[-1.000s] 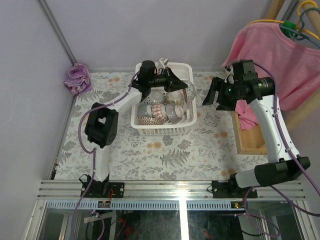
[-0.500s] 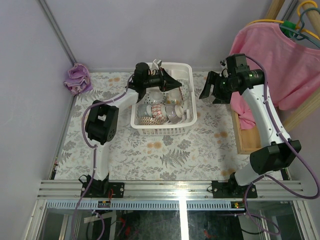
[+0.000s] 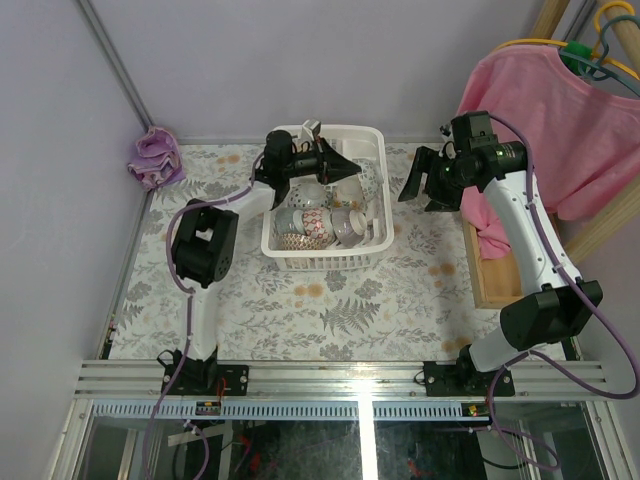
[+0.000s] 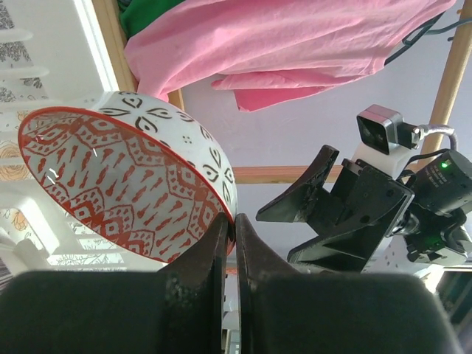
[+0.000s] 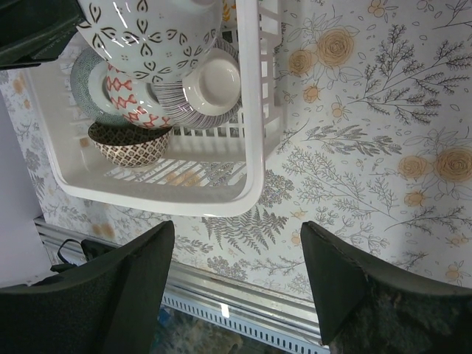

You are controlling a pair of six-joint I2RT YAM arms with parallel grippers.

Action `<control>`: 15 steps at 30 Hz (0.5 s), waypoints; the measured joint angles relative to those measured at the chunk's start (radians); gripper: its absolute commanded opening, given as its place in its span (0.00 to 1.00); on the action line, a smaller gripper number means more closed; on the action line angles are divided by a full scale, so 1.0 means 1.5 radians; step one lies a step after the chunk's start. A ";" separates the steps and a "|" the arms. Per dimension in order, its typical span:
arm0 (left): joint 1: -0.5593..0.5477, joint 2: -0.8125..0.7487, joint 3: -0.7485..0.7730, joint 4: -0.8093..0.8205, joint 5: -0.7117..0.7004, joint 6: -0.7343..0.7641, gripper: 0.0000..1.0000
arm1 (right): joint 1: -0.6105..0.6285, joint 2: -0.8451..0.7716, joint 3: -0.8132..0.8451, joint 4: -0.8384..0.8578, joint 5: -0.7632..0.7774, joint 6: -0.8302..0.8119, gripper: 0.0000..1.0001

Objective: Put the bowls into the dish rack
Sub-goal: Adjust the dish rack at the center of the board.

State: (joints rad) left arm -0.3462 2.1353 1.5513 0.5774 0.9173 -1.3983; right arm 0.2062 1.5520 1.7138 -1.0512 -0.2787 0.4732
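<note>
My left gripper (image 3: 338,165) is shut on the rim of a white bowl with a red-patterned inside (image 3: 364,184) and holds it tilted over the right side of the white dish rack (image 3: 322,256). In the left wrist view the bowl (image 4: 125,181) sits left of the closed fingers (image 4: 214,243). Several bowls (image 3: 312,220) lie inside the rack. The right wrist view shows the held bowl (image 5: 151,33) above a striped bowl (image 5: 210,85), a red-and-white one (image 5: 125,99) and a brown-patterned one (image 5: 133,144). My right gripper (image 3: 420,188) is open and empty, right of the rack.
A pink garment (image 3: 540,110) hangs on hangers at the back right. A wooden box (image 3: 495,275) with pink cloth stands at the table's right edge. A purple cloth (image 3: 155,158) lies at the back left. The rack's right wall (image 5: 251,110) borders floral tabletop (image 5: 369,133).
The left gripper has drawn back a little to the left with the bowl still in it. The right arm has swung in, its gripper still open beside the rack.
</note>
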 measured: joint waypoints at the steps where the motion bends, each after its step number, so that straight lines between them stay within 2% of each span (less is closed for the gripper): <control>1: 0.002 -0.001 -0.006 0.009 0.002 -0.008 0.00 | 0.000 0.000 0.000 -0.002 0.000 -0.001 0.76; 6: 0.008 -0.019 -0.021 0.010 0.027 -0.030 0.00 | 0.000 -0.004 0.001 -0.009 0.000 -0.001 0.76; 9: 0.009 -0.065 -0.024 -0.026 0.056 -0.024 0.00 | 0.000 -0.017 0.001 -0.009 -0.001 -0.001 0.76; 15: 0.001 -0.218 -0.021 -0.237 0.095 0.106 0.00 | -0.001 -0.065 -0.005 -0.019 -0.017 -0.010 0.76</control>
State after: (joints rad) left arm -0.3443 1.8084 1.5204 0.2226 1.0595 -1.2396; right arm 0.2054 1.4551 1.7069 -1.0794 -0.3038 0.4583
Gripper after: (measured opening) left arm 0.028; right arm 0.764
